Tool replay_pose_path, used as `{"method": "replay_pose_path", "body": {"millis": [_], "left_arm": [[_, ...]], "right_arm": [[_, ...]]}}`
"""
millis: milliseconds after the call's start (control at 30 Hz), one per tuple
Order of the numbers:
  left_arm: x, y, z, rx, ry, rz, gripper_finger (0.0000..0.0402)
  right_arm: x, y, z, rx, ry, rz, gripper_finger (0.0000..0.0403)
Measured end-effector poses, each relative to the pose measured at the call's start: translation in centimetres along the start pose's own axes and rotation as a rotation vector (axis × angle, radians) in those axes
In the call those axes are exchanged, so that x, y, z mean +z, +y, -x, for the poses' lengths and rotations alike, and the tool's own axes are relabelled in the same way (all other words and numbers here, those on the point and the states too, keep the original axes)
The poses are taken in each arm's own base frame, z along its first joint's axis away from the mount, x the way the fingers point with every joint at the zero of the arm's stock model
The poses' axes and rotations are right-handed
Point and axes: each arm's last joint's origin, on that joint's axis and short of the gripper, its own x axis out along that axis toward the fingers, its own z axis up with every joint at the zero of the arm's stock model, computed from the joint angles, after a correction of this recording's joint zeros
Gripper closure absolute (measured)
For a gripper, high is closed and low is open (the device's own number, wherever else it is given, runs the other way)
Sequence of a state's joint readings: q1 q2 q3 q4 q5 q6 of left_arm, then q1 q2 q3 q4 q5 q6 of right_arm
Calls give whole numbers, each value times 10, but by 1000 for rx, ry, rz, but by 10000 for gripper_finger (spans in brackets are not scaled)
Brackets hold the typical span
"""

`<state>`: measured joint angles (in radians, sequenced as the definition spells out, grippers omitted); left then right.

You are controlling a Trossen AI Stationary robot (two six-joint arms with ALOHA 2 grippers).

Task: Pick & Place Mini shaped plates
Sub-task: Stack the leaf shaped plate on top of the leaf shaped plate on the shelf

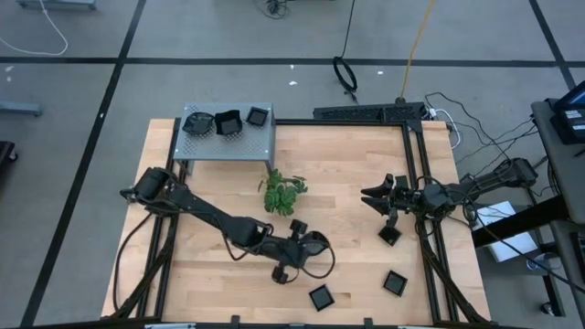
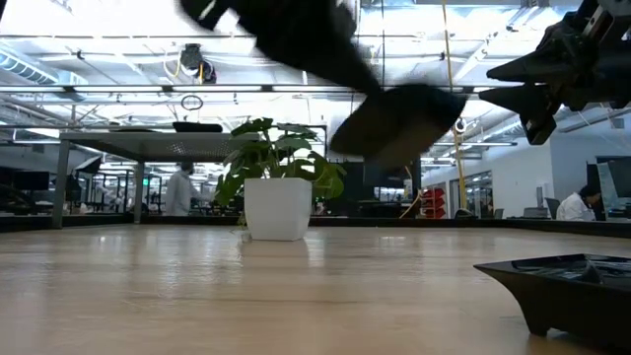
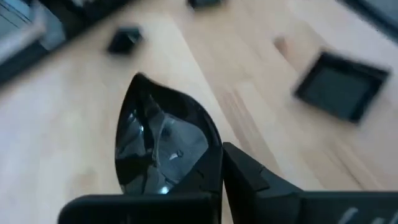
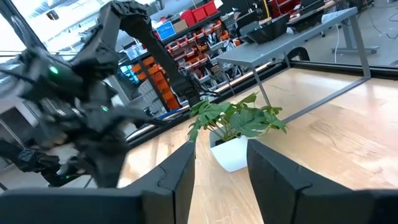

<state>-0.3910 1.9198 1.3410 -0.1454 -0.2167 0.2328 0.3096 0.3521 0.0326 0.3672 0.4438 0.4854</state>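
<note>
Left end effector (image 1: pixel 313 245): lower centre of the high view, clamped on a teardrop mini plate (image 3: pixel 163 142), lifted off the counter (image 1: pixel 219 292).
Right end effector (image 1: pixel 373 195): right of centre, fingers apart, holding nothing.
Other plates: three square plates (image 1: pixel 394 282) lower right; three on the grey box (image 1: pixel 228 142), upper left.

My right wrist camera looks past the right gripper (image 4: pixel 221 180), whose two dark fingers (image 4: pixel 171 177) stand apart with nothing between them. Framed in that gap I see a leafy green plant (image 4: pixel 233 118) in a small white pot (image 4: pixel 229 154), standing on the light wooden table (image 4: pixel 336 130). Beyond the plant stands a grey perforated metal box (image 4: pixel 292 40) on thin legs, with dark items on top that I cannot make out. On the other side of the plant, the left arm (image 4: pixel 93 87) hangs blurred above the table, its gripper unclear. Behind the table runs shelving with red and orange bins (image 4: pixel 205 12).
</note>
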Motion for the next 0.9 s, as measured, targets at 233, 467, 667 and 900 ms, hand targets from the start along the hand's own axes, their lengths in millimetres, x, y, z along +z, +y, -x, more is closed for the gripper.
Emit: {"method": "replay_pose_path", "body": {"millis": [233, 467, 667, 900], "left_arm": [[51, 24, 24, 173, -105, -106, 393], [80, 65, 51, 326, -40, -104, 397], [79, 112, 75, 348, 134, -39, 390], [60, 162, 114, 337, 246, -57, 391]], "right_arm": [[0, 0, 0, 0, 1, 0, 270], [0, 0, 0, 0, 0, 0, 270], [0, 0, 0, 0, 0, 0, 270], [0, 0, 0, 1, -1, 0, 270]]}}
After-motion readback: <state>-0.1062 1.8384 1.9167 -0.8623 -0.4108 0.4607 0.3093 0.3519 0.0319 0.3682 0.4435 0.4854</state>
